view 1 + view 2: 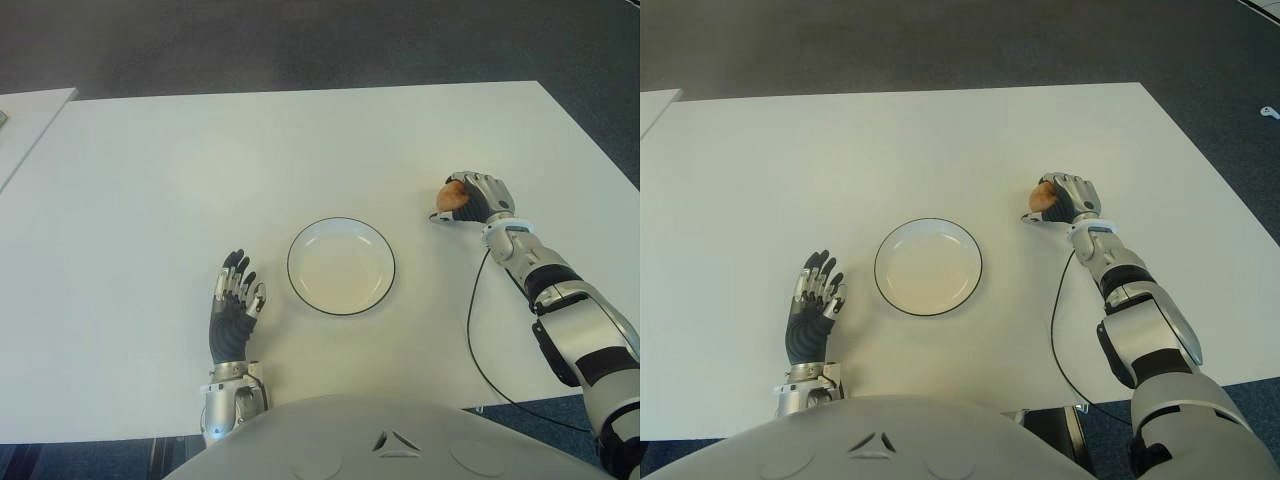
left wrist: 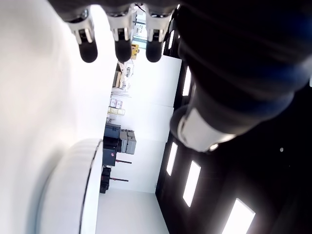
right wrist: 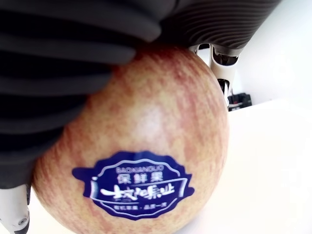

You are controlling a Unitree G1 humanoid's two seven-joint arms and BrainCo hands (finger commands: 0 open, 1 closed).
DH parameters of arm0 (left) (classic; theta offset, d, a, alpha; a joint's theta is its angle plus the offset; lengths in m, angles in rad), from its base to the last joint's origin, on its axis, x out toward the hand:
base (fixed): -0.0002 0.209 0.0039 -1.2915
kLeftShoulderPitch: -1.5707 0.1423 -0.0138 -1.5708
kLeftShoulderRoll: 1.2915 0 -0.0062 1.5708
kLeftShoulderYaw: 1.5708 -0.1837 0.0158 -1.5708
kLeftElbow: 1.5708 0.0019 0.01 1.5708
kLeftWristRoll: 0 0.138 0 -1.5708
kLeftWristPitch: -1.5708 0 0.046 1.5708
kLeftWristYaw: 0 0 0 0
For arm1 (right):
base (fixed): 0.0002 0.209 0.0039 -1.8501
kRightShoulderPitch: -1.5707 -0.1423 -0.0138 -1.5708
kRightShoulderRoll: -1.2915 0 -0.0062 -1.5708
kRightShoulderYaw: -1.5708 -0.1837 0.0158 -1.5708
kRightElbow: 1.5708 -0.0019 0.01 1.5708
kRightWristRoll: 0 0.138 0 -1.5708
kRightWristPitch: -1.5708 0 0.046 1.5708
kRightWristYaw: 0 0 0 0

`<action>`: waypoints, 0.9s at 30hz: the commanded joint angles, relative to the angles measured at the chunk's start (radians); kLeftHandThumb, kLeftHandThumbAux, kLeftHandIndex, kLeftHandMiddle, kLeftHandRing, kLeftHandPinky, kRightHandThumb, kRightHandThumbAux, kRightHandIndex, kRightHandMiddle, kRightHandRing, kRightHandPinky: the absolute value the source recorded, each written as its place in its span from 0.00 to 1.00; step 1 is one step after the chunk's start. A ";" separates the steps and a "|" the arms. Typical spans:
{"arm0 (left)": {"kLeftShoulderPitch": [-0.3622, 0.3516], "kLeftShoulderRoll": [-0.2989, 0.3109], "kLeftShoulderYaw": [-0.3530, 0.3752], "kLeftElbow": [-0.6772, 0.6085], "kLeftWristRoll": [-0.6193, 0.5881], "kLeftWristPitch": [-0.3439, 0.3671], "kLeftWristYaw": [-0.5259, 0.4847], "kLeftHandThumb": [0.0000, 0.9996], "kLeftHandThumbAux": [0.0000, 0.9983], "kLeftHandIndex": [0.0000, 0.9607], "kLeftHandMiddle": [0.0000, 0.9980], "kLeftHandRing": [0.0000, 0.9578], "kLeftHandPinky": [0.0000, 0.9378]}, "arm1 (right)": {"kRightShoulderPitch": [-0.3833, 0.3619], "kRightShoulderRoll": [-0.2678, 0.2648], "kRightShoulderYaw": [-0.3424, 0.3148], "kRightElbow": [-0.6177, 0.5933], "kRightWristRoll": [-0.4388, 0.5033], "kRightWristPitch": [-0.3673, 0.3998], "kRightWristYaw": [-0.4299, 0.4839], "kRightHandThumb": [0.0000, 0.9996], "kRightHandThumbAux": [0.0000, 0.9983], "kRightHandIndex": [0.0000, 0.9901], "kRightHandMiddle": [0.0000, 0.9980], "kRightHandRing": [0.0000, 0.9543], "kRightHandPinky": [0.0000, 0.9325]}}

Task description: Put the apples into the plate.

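A red-yellow apple (image 1: 452,195) with a blue sticker (image 3: 139,187) sits in my right hand (image 1: 476,197), whose fingers are curled around it at the table's right side. The apple is to the right of the white, dark-rimmed plate (image 1: 341,228), which holds nothing. My left hand (image 1: 234,296) shows left of the plate near the table's front edge, fingers spread and holding nothing. In the left wrist view the plate's rim (image 2: 73,190) shows beyond the straight fingertips (image 2: 88,51).
The white table (image 1: 200,170) spreads wide behind and to the left of the plate. A black cable (image 1: 470,330) runs along the table from my right wrist to the front edge. Another white surface (image 1: 25,120) stands at the far left.
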 commanded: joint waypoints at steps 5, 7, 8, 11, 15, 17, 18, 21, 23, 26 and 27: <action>0.027 -0.027 0.005 0.005 0.056 -0.001 0.035 0.14 0.80 0.00 0.00 0.00 0.00 | 0.024 0.007 0.012 0.018 -0.012 0.010 0.025 0.85 0.68 0.40 0.54 0.88 0.88; 0.026 -0.027 0.002 0.005 0.049 0.003 0.034 0.14 0.80 0.00 0.00 0.00 0.00 | 0.022 0.007 0.011 0.019 -0.011 0.010 0.025 0.85 0.68 0.40 0.54 0.88 0.88; 0.025 -0.027 0.001 0.006 0.039 0.005 0.030 0.14 0.80 0.00 0.00 0.00 0.00 | 0.020 0.007 0.010 0.019 -0.009 0.009 0.026 0.85 0.68 0.40 0.54 0.88 0.87; 0.020 -0.024 0.002 0.018 0.021 0.001 0.021 0.13 0.80 0.00 0.00 0.00 0.00 | 0.010 0.005 0.002 0.017 -0.002 0.004 0.033 0.85 0.68 0.40 0.54 0.88 0.86; 0.013 -0.023 0.001 0.033 -0.002 -0.014 0.008 0.13 0.81 0.00 0.00 0.00 0.00 | -0.011 -0.002 -0.019 0.005 0.019 -0.015 0.053 0.85 0.68 0.40 0.54 0.88 0.85; 0.009 -0.022 -0.001 0.040 -0.008 -0.021 0.004 0.13 0.81 0.00 0.00 0.00 0.00 | -0.015 -0.008 -0.029 -0.011 0.025 -0.026 0.057 0.85 0.68 0.40 0.54 0.88 0.85; 0.007 -0.021 0.000 0.047 0.000 -0.028 0.008 0.13 0.81 0.00 0.00 0.00 0.00 | -0.015 -0.012 -0.033 -0.023 0.025 -0.034 0.050 0.85 0.68 0.40 0.54 0.88 0.85; 0.003 -0.019 0.002 0.062 0.019 -0.044 0.016 0.13 0.81 0.00 0.00 0.00 0.00 | -0.012 -0.019 -0.043 -0.060 0.029 -0.044 0.044 0.85 0.68 0.40 0.54 0.88 0.87; 0.001 -0.018 0.005 0.071 0.028 -0.052 0.020 0.13 0.81 0.00 0.00 0.00 0.00 | -0.008 -0.024 -0.053 -0.095 0.033 -0.042 0.045 0.85 0.68 0.40 0.54 0.89 0.87; 0.001 -0.017 0.004 0.076 0.016 -0.053 0.013 0.13 0.81 0.00 0.00 0.00 0.00 | 0.000 -0.028 -0.065 -0.133 0.033 -0.043 0.032 0.86 0.68 0.40 0.54 0.89 0.87; 0.001 -0.017 0.003 0.076 0.011 -0.052 0.011 0.13 0.81 0.00 0.00 0.00 0.00 | 0.002 -0.029 -0.068 -0.144 0.032 -0.043 0.030 0.86 0.68 0.40 0.54 0.89 0.88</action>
